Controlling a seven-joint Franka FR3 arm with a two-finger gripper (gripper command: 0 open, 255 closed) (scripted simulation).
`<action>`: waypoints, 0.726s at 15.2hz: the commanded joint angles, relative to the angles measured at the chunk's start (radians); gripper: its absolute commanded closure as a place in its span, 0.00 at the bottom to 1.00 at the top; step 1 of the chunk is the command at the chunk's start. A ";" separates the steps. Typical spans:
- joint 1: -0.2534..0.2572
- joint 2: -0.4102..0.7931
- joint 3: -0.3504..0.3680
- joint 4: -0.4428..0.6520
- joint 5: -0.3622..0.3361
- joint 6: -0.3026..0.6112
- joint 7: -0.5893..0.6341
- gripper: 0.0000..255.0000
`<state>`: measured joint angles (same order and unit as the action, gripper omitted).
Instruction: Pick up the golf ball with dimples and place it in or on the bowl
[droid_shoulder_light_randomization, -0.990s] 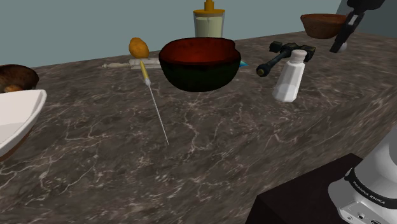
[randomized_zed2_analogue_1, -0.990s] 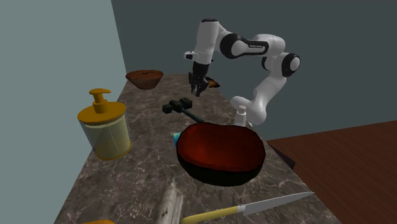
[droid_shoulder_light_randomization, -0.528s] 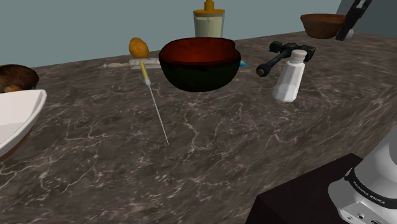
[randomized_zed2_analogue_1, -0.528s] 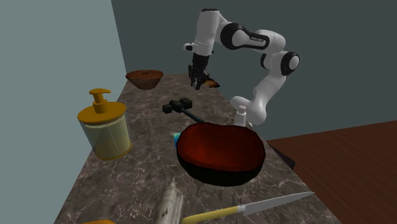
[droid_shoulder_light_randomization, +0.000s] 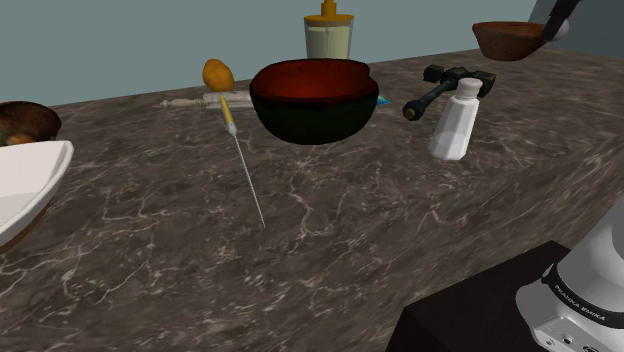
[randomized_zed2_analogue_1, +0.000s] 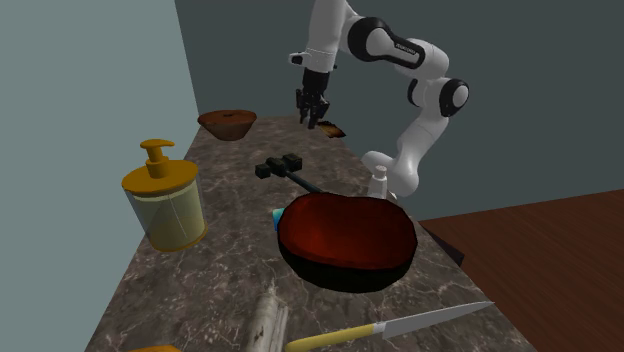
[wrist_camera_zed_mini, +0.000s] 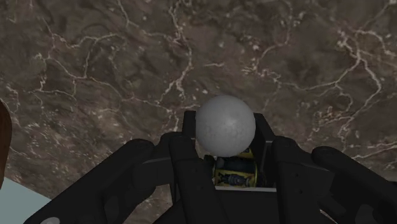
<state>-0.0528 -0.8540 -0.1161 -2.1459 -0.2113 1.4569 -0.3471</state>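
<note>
Grey golf ball (wrist_camera_zed_mini: 225, 124) is pinched in the tool (wrist_camera_zed_mini: 226, 132), above the dark veined counter (wrist_camera_zed_mini: 95, 63).

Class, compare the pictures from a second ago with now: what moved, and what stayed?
The gripper, shut on the grey ball, rose higher above the dark veined counter, toward the shoulder view's upper right. Nothing was grasped or released. The dark red bowl, soap dispenser, knife and white bottle stayed put.
</note>
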 joint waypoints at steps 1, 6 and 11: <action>0.001 0.018 0.002 0.041 0.002 -0.023 -0.004 1.00; 0.002 0.059 0.006 0.138 0.006 -0.079 -0.013 1.00; 0.006 0.095 0.029 0.206 0.021 -0.114 0.004 1.00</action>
<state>-0.0489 -0.7642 -0.0986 -1.9446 -0.1975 1.3445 -0.3558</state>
